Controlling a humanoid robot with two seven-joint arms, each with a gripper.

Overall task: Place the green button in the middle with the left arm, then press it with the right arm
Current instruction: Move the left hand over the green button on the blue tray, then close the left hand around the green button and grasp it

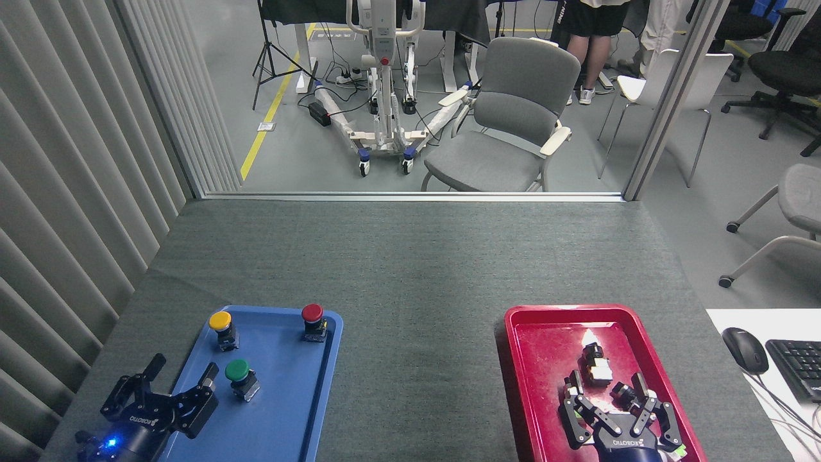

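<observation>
Nothing done yet: both steps left. Lower left, left gripper (181, 378) spread apart, empty, just beside green button (238, 371) inside blue tray (288, 410), with yellow button (220, 322) and red button (312, 314). Middle (417, 359) bare. Lower right, right gripper (608, 393) released, empty, over red tray (532, 359) holding small part (596, 366).

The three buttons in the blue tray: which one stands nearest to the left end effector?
The green button, just right of the left end effector. The yellow button and red button stand farther back.
</observation>
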